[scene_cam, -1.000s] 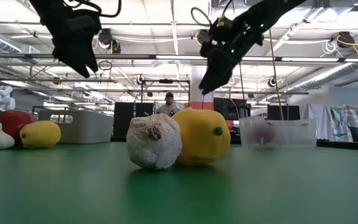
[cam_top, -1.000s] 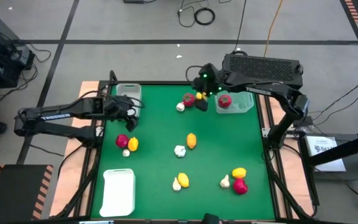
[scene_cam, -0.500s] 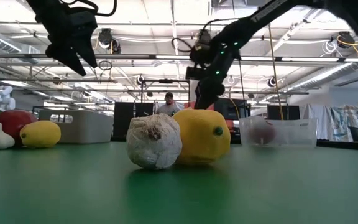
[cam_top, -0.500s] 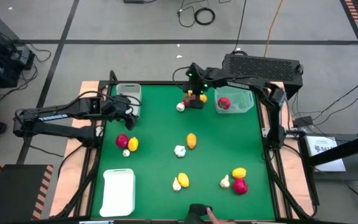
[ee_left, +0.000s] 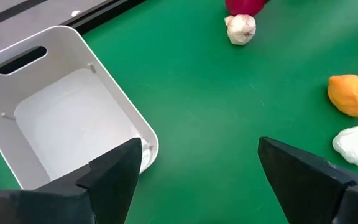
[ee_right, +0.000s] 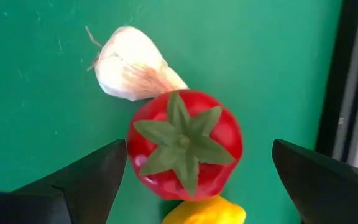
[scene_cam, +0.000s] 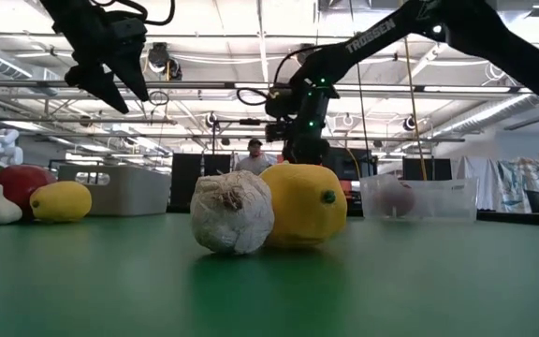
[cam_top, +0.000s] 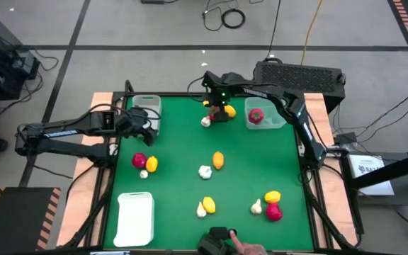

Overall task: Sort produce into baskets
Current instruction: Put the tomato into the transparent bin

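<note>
A round red toy tomato with a green star-shaped top [ee_right: 184, 148] is seen directly below the right gripper [ee_right: 197, 186], whose two dark fingers are spread wide on either side of it with nothing held. The tomato lies near the far edge of the green table [cam_top: 246, 177], a little right of that edge's middle, touching a whitish garlic-like bulb [ee_right: 132, 71] and a small yellow-orange oval fruit [ee_right: 205, 213]. Just beside this cluster, toward the far right corner, stands the clear greenish square bin [cam_top: 268, 115], in which one red fruit is already held.

The tomato is judged to be light, hollow, rigid plastic with a smooth, somewhat slippery skin; little deformation is expected, so it could roll or squirt out if it is pinched off-centre. It is best taken across its widest middle, with the fingers brought down on the two free flanks, away from the bulb and the yellow fruit, so that the neighbours are not nudged.

The left gripper [ee_left: 197, 180] hangs with its fingers parted and empty over the far left corner, beside the grey-white rectangular plastic bin [ee_left: 114, 115], which is empty. The flat white rectangular tray [cam_top: 134, 218] lies at the near left corner, and the other produce is scattered over the middle and near right of the table.
</note>
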Motion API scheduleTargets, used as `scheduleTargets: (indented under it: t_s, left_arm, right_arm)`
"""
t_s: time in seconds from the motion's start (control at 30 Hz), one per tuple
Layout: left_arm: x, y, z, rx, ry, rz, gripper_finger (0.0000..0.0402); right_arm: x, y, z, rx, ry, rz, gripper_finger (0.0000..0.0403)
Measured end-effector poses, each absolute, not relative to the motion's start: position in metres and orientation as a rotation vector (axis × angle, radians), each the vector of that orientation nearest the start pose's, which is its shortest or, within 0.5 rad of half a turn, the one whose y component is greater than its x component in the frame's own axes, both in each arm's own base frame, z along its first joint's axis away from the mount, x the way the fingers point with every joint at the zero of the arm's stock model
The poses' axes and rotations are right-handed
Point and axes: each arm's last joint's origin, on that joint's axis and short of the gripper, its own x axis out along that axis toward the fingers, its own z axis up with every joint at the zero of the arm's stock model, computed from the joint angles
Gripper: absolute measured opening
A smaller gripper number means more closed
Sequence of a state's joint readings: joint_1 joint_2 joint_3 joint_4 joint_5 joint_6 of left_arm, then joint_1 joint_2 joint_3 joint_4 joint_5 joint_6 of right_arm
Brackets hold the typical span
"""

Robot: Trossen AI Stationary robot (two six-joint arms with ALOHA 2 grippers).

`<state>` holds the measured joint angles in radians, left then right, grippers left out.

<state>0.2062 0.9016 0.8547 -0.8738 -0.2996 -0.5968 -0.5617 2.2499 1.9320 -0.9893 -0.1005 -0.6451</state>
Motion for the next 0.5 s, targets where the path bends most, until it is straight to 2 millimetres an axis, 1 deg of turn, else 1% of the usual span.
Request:
scheduleTargets:
  t_s: [0.13, 0.5]
  left_arm:
    - [0.1564, 0.0415, 0.283, -0.497, 0.759, 0.731, 0.0329]
    - [0.1564, 0.0416, 0.283, -0.488, 0.76, 0.732, 0.0329]
  right_arm:
    - [0.3949, -0.2446, 0.1878, -0.116, 1.308, 0.026, 0.0393]
    - [0.3975, -0.2431, 0.1876, -0.09, 1.298, -0.002, 0.0391]
